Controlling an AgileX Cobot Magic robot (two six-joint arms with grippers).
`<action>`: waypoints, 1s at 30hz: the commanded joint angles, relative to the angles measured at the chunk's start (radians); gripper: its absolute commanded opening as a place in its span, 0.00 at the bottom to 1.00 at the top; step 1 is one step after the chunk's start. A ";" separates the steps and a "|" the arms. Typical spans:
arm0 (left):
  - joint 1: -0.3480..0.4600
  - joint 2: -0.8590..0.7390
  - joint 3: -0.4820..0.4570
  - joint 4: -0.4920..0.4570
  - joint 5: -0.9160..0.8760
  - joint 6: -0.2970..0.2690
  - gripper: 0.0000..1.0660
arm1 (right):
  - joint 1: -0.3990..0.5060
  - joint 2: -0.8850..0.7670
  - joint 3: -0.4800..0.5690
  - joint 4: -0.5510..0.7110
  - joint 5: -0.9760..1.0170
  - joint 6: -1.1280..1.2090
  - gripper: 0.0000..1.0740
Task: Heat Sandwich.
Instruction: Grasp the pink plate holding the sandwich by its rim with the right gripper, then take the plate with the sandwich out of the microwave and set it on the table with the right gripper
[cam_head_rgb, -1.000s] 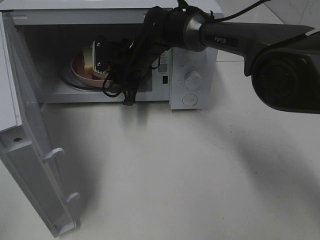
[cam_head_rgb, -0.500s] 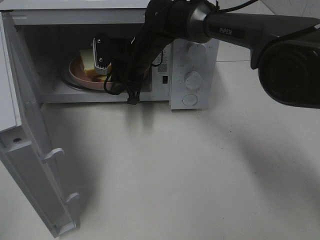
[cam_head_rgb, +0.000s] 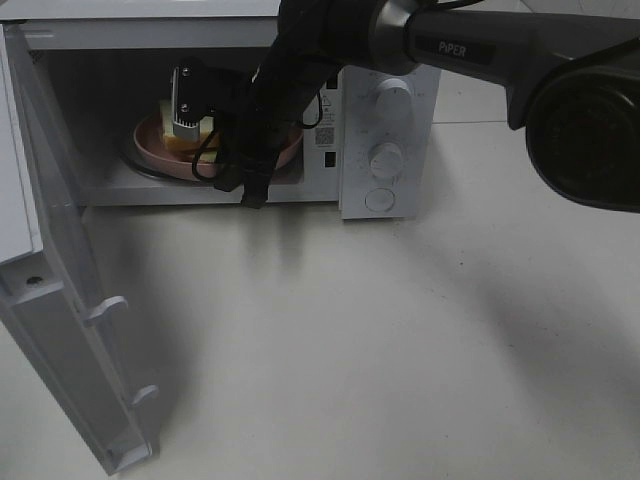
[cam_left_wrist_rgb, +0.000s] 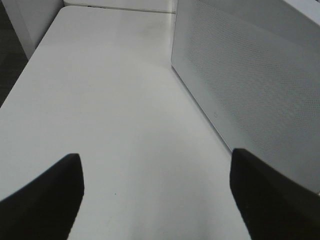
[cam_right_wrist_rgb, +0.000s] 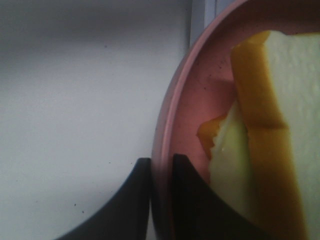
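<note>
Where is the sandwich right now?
The sandwich is upper left in the high view, inside the open microwave, on the pink plate whose rim the right end effector pinches.

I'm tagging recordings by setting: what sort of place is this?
Probably a lab bench staged as a kitchen: a white microwave, a sandwich on a pink plate inside, a plain white table.

Only legible bit is "PIPER", white letters on the dark right arm (cam_head_rgb: 462, 47), far side of the scene. The microwave (cam_head_rgb: 390, 195) has small stickers (cam_head_rgb: 326, 136) just left of its knobs, but the print's too tiny to read.
</note>
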 joint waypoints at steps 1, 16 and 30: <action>0.005 -0.017 0.002 0.007 -0.015 0.001 0.72 | 0.016 -0.020 0.030 -0.014 0.043 0.044 0.00; 0.005 -0.017 0.002 0.007 -0.015 0.001 0.72 | 0.066 -0.173 0.260 -0.100 -0.191 0.049 0.00; 0.005 -0.017 0.002 0.007 -0.015 0.001 0.72 | 0.086 -0.288 0.422 -0.162 -0.374 0.032 0.00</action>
